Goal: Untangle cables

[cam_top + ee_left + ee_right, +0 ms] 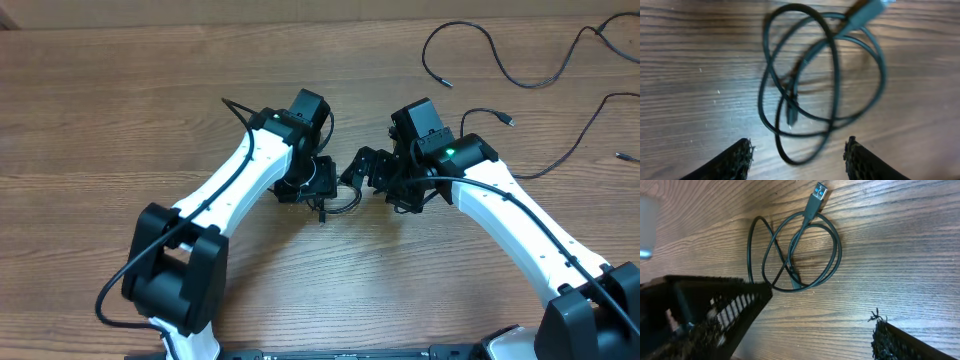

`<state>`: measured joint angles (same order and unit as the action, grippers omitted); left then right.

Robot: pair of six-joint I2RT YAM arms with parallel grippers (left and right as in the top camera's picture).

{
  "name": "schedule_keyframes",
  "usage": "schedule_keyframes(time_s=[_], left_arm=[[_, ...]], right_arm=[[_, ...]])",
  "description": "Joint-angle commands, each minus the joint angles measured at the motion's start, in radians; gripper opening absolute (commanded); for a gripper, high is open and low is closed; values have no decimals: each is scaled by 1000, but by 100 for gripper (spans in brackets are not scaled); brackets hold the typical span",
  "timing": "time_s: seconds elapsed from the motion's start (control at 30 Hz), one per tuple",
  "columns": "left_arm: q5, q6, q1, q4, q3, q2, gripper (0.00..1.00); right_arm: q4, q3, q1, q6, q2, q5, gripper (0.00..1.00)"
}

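A small coil of thin black cable (345, 204) lies on the wooden table between my two arms. In the left wrist view the coil (835, 80) is just ahead of my left gripper (799, 152). That gripper is open, and the coil's lowest loop lies on the table between its fingertips, touching neither. In the right wrist view the same coil (839, 250) lies ahead, its silver USB plug (818, 194) pointing away. My right gripper (820, 317) stands wide open over bare wood, holding nothing. Two more loose cables (497, 58) (575, 145) lie at the back right.
The wooden table (100, 120) fills every view. The two wrists stand close together at the middle, with the grippers (320, 195) (365, 170) facing each other over the coil. Each arm's thicker black wire runs along its white link.
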<state>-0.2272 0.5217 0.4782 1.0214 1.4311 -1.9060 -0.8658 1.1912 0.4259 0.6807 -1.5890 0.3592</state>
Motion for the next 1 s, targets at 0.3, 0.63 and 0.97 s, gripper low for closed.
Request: schedule_keyframes(time_s=[0.3, 0.63, 0.97], left_arm=[[18, 3, -4, 3, -2, -57, 18], [-349, -149, -76, 51, 69, -54, 4], [-530, -337, -148, 232, 196, -27, 4]], right_arm=[[-13, 6, -2, -4, 1, -44, 99], [-27, 6, -2, -5, 1, -45, 100], [-29, 6, -3, -3, 1, -52, 80]])
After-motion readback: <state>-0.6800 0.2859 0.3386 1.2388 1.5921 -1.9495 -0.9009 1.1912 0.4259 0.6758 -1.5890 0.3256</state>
